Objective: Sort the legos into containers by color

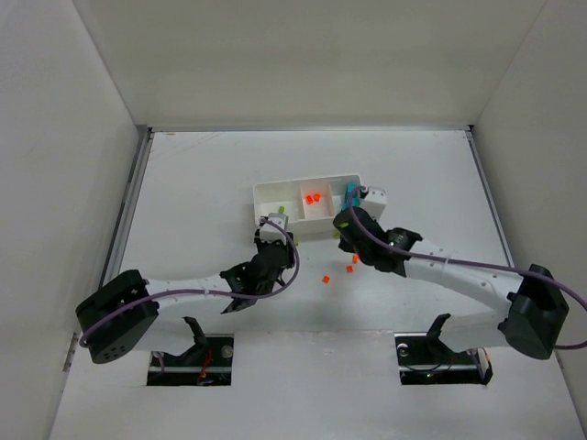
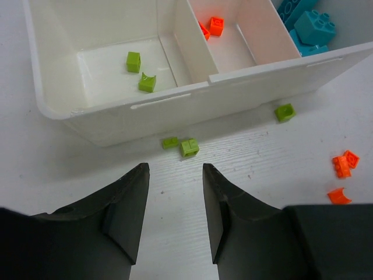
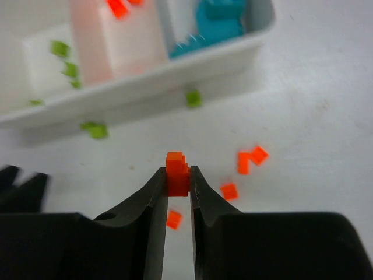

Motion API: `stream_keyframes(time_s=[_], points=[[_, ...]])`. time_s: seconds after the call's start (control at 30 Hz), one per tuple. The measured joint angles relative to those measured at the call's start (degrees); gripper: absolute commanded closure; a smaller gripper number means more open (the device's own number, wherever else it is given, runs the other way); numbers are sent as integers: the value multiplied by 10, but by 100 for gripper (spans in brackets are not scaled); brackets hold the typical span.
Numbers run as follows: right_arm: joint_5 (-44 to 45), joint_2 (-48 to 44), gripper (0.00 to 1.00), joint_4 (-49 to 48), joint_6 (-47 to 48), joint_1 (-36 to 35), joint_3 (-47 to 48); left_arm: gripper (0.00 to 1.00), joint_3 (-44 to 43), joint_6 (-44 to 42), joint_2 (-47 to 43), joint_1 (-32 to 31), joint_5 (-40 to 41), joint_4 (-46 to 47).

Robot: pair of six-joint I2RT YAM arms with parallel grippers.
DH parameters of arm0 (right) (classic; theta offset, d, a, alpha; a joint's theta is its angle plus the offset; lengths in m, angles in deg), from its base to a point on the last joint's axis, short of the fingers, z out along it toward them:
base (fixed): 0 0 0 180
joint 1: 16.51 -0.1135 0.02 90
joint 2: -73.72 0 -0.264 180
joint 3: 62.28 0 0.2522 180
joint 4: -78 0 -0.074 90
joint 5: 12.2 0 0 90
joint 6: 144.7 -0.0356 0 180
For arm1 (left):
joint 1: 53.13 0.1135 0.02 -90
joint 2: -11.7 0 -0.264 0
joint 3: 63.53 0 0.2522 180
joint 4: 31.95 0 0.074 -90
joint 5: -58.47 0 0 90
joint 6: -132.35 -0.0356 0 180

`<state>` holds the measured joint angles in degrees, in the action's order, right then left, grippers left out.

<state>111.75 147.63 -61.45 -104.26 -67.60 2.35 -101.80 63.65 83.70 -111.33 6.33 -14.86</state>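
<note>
Counting from the wrist views. Right gripper [image 3: 178, 181] clamped on one orange-red brick [image 3: 176, 162]. Four loose orange-red bricks [image 3: 229, 191] lie on the tabletop [image 3: 315, 105] beneath it and ahead to its right. Left gripper [image 2: 175, 175] has its jaws apart and empty. Three loose lime bricks [image 2: 189, 147] lie just ahead of it, outside the tray [image 2: 175, 102]. Beyond, inside the tray: about four sorted lime bricks [image 2: 133, 61] left, two sorted orange-red bricks [image 2: 216, 25] middle, teal bricks [image 2: 315, 26] right, count unclear.
</note>
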Motion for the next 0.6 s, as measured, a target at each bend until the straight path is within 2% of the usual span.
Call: stream_keyframes(time_s=[0.1,0.37,0.43,0.53,0.6], points=[[-13,39,83,-36,40,15,63,62,-8,0,15,-2,2,-4],[-33,231,81,-90,124,57,204,67,-13,37,49,-2,-1,-9],[-34,262,70,-92,137,60,221,67,-13,58,57,-3,-2,-12],[-34,281,46,-94,148,61,229,66,-15,88,74,-3,-1,-21],[-32,277,42,-97,155,61,228,66,-20,104,87,-4,0,-27]])
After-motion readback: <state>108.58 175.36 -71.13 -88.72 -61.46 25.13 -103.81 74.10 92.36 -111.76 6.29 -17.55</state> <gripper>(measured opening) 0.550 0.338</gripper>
